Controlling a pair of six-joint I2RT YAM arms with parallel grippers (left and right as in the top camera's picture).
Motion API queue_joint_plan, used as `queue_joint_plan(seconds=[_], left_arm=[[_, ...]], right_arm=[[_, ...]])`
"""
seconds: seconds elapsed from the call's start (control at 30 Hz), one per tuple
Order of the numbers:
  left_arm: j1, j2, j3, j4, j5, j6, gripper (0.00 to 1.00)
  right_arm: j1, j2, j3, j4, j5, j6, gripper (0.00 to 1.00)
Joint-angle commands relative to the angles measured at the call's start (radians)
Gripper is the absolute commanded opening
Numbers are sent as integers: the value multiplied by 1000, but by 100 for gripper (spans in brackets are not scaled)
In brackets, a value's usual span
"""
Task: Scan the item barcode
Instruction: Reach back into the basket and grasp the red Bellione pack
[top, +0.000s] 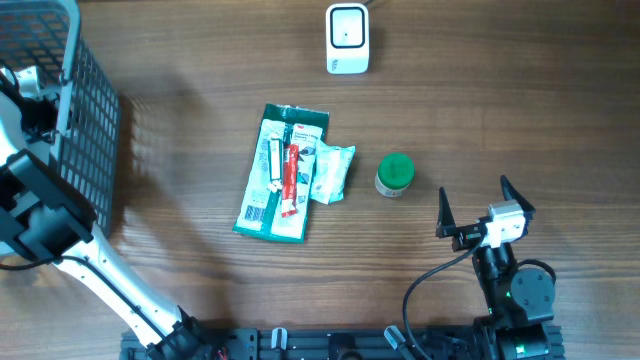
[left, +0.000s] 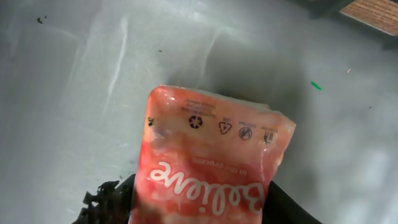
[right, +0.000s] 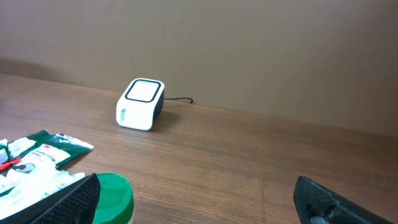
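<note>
Left pincer (left: 196, 202): black fingers flank pink pouch (left: 211, 168) on both lower sides; clamped or not, cannot tell. Pouch over grey surface, print facing camera. Left arm at wire basket (top: 90, 110), table's left edge. Centre: one green packet (top: 262, 200), one red stick (top: 292, 175) on it, one white pack (top: 335, 172) touching packet's right edge. One green-lid jar (top: 395, 174) just beside. One white scanner (top: 347, 38) at far edge, well apart. Right pincer (top: 475, 200): jaws wide apart, near jar. Wooden table (top: 180, 110); plain brown wall (right: 261, 50).

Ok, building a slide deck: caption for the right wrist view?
Open right gripper facing the scanner across the table, green-lidded jar at lower left.
</note>
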Motion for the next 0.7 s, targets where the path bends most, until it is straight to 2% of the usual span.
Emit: queue_joint_plan(seconds=[0.0, 0.3, 0.5, 0.6, 0.67], left_arm=[[-8, -38, -12, -31, 23, -2, 47], [-8, -364, -12, -56, -16, -118, 48], [-31, -682, -12, -99, -40, -327, 47], [-89, -791, -12, -185, -37, -420, 48], [-183, -861, -12, -290, -31, -482, 49]], right_arm=[[0, 0, -1, 5, -6, 5, 99], [0, 0, -1, 5, -6, 5, 100], [0, 0, -1, 5, -6, 5, 100], [0, 0, -1, 5, -6, 5, 100], [0, 0, -1, 5, -6, 5, 100]])
